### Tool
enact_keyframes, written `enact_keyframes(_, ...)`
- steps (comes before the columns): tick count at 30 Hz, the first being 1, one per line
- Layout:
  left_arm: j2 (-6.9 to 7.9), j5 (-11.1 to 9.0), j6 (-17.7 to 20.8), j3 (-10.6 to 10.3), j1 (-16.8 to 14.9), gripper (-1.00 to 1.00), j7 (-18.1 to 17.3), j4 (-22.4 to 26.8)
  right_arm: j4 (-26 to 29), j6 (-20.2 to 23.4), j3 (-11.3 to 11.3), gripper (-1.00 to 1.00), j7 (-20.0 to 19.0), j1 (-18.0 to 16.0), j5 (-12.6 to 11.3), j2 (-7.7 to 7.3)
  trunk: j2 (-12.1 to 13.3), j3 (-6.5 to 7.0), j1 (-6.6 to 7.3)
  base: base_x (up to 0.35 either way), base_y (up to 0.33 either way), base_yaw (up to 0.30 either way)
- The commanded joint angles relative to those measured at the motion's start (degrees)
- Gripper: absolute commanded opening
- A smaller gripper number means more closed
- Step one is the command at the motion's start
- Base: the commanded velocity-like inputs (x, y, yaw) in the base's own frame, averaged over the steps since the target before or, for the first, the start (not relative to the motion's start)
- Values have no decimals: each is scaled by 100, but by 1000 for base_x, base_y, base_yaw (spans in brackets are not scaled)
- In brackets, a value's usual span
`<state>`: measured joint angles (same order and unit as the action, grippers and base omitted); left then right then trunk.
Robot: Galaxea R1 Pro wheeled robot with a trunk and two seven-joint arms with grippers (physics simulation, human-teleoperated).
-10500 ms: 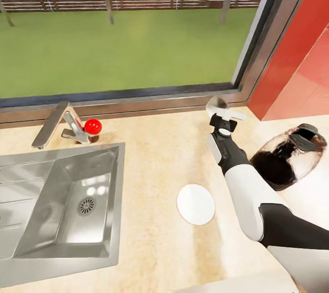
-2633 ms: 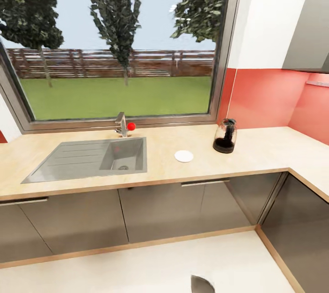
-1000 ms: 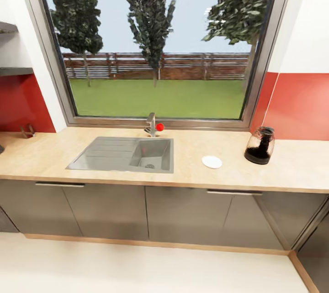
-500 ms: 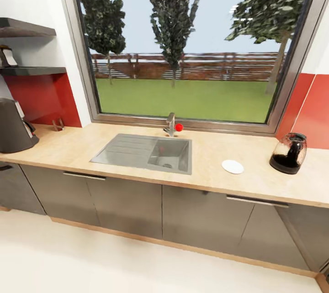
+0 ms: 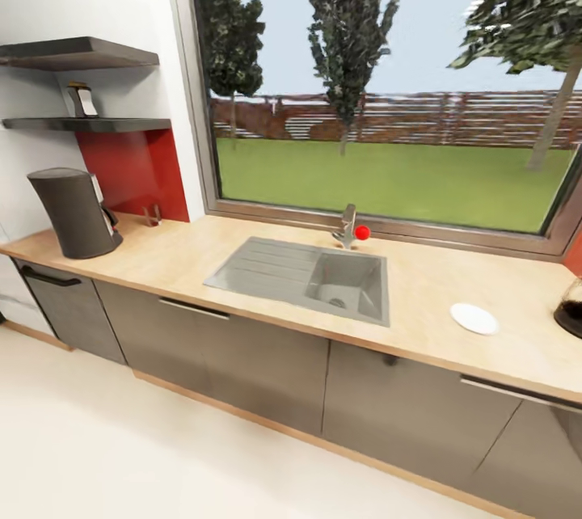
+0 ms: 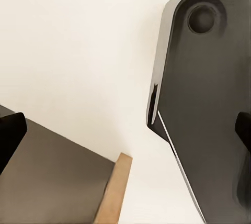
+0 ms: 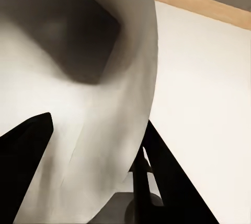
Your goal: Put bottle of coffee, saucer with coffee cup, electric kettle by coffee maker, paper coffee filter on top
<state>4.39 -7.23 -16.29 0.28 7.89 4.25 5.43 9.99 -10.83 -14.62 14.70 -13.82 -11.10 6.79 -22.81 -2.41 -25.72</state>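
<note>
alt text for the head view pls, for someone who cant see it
A long wooden countertop under a big window holds a steel sink, a dark grey coffee maker at its left end, a white round saucer and a dark glass pot at the right.

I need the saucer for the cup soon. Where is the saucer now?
In the head view the saucer lies flat on the countertop, right of the sink, with the dark glass pot at the picture's right edge.

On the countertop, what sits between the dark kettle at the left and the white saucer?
In the head view, the sink with its tap lies between kettle and saucer.
</note>
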Motion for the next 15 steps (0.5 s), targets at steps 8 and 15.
enact_keyframes(8, -1, -41, -14, -2, 2, 100, -3, 11, -6, -24, -50, -100, 24, -6, -59, 4, -11, -11, -6, 241, 230, 278)
enact_keyframes(15, 0, -41, -13, -1, 2, 100, -3, 11, -6, -16, -50, -100, 27, -6, -60, 7, -11, -11, -6, 242, 231, 280)
